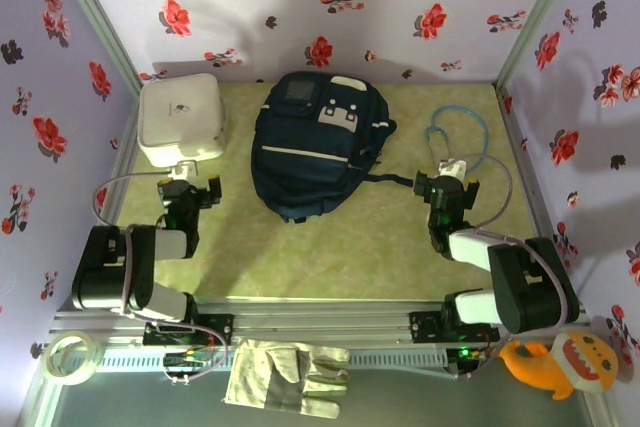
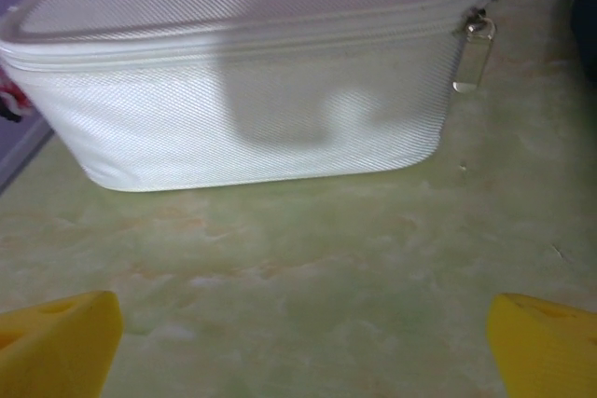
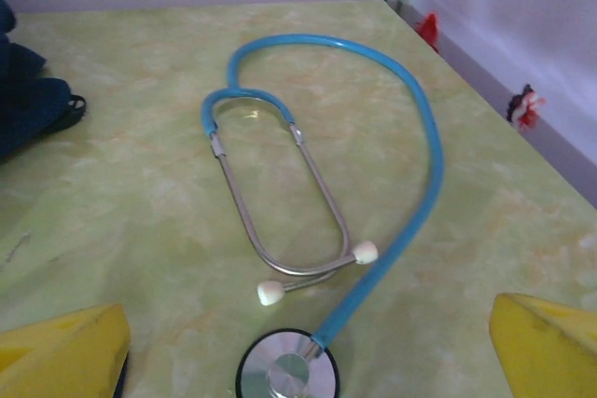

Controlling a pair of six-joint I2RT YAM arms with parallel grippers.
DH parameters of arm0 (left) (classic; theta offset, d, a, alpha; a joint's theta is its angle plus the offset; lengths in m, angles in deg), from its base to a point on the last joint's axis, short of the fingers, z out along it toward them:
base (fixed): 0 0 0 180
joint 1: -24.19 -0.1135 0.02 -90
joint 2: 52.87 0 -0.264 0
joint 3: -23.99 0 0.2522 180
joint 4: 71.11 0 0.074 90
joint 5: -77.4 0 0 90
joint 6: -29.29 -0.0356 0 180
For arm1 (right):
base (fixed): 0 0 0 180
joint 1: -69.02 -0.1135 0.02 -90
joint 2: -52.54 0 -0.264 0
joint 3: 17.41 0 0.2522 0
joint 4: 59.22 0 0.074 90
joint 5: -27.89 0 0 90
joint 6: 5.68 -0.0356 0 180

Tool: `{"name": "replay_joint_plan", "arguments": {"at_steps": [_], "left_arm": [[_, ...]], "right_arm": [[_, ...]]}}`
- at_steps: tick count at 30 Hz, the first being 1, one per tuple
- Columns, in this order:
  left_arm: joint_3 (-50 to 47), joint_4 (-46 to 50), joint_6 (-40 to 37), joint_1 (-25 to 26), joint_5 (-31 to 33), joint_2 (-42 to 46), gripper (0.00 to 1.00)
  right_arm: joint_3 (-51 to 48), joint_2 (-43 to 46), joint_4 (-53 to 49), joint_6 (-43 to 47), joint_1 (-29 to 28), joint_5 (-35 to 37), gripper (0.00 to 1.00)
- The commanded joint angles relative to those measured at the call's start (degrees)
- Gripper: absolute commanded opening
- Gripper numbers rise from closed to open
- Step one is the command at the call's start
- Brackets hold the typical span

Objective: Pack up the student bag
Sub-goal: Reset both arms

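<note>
Top external: the navy student bag (image 1: 315, 147) lies mid-desk (image 1: 330, 257), between a white zipped case (image 1: 180, 119) and a blue stethoscope (image 3: 431, 137). The left hand (image 1: 188, 188) and right hand (image 1: 446, 187) both gape open. The case's lid mark is unreadable.

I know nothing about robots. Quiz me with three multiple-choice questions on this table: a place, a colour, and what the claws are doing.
1. Where is the white box from the backpack? A) left B) right C) on top
2. The stethoscope tube is? A) red B) blue C) black
3. The two claws are? A) both open B) both shut C) one gripping the stethoscope
Answers: 1 A, it sits left of the backpack; 2 B, the looped tube is blue; 3 A, left claw and right claw stand wide apart, gripping nothing.
</note>
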Motion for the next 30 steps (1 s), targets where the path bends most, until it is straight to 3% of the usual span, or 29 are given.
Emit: {"name": "replay_joint_plan", "arguments": {"at_steps": [1,14,22,30], "left_arm": [[1.8,-7.1,-1.1,-1.4,-3.6,-3.0,1.0],[5.6,-0.3,0.2,-2.7,-4.2,-3.9,1.0],[5.6,-0.5,-0.2,-2.5,-4.2,-4.1,1.0],[5.8,0.0,-0.2,-2.4,-4.2,-4.1,1.0]], "right_arm": [[0.6,-1.2,6.0,3.7,0.8,-3.6,0.99],[-0.6,-13.7,21.0,1.6,6.0,-9.0,0.99],[3.3,-12.8,11.8,-2.0,7.9,-7.1,0.99],[3.6,-12.8,11.3,-2.7,8.7,-8.1,0.99]]}}
